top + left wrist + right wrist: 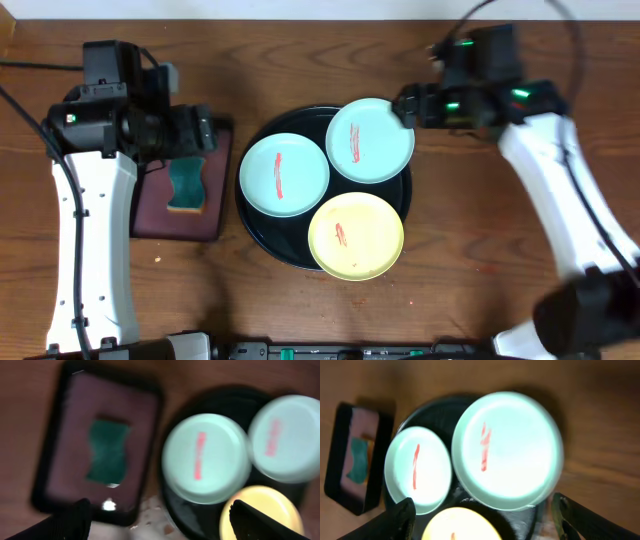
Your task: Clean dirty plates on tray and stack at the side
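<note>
Right now all three plates sit on the round black tray (250, 212), each with a red smear. One aqua plate (284, 174) fills the tray's left side. The second aqua plate (370, 140) overhangs its far right rim, and the yellow plate (356, 236) overhangs its near rim. Left of the tray, a small rectangular tray (150, 218) holds a green sponge (186, 186). The left gripper (160, 510) hovers above that side, jaws spread wide and empty. The right gripper (482, 504) is at the tray's far right, by the overhanging aqua plate, jaws apart and holding nothing.
</note>
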{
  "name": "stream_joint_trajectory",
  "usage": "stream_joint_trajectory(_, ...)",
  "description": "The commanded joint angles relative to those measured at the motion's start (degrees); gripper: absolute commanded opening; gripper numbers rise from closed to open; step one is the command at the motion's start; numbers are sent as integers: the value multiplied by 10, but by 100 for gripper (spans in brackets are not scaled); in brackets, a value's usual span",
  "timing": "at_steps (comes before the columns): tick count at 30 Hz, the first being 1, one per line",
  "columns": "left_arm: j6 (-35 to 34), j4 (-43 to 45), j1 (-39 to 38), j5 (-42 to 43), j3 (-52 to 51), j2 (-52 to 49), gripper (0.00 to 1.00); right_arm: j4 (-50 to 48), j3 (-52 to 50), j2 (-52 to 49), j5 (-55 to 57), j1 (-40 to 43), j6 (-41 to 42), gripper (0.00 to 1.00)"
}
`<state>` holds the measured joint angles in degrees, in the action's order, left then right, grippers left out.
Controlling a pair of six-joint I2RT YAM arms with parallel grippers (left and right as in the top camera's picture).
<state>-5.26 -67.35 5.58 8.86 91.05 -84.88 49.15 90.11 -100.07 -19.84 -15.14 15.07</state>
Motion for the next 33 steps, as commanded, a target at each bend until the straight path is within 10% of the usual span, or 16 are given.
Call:
stream_joint_trajectory(1,-60,-8,2,-102,14,-8,88,10,49,-53,-9,-41,52,83)
stream_joint_trajectory(12,-99,-16,2,-166,5,-10,89,4,68,-178,39,-143,143,42)
stream_joint_trajectory(33,-99,-14,2,-167,-21,-10,88,-11,67,-252,166,-240,174,23)
